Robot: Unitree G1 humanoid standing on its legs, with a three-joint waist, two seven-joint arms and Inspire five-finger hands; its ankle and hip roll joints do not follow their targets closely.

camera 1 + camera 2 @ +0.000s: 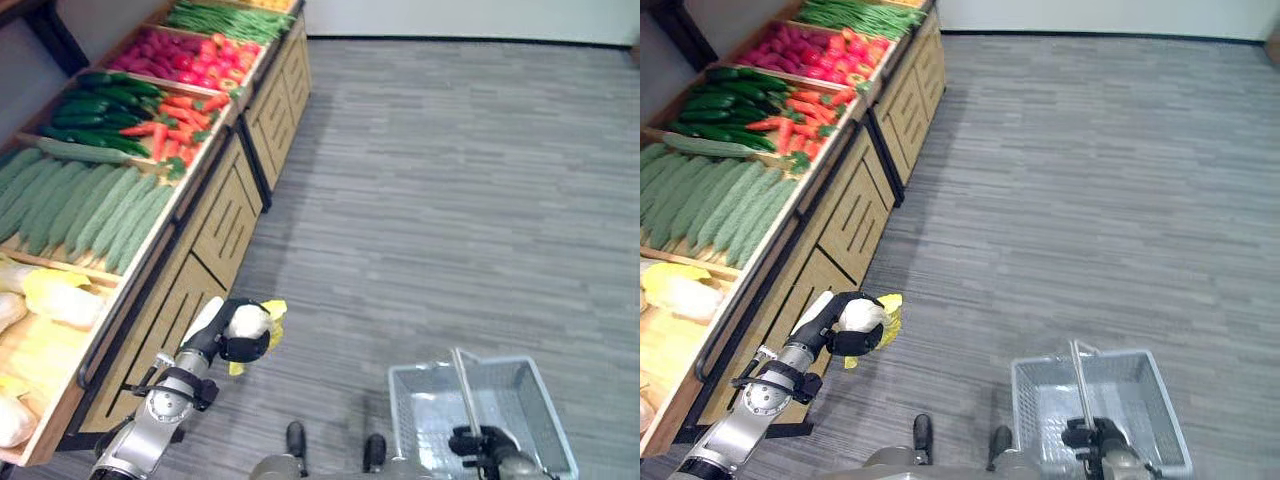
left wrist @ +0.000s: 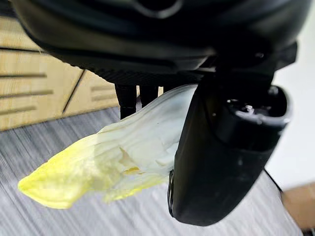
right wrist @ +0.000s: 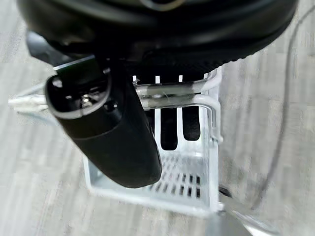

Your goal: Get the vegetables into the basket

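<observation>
With the left hand (image 1: 243, 338) curled round a pale yellow-tipped cabbage (image 2: 113, 157) well apart from the basket (image 1: 540, 395), whose handle (image 1: 466, 390) the right hand (image 1: 472, 441) grips, loose leaves could slip free mid-carry.

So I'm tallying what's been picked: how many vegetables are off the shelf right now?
1: a pale yellow-tipped cabbage, gripped in the left hand over the floor beside the shelf. The basket, held by the right hand, looks empty.
</observation>
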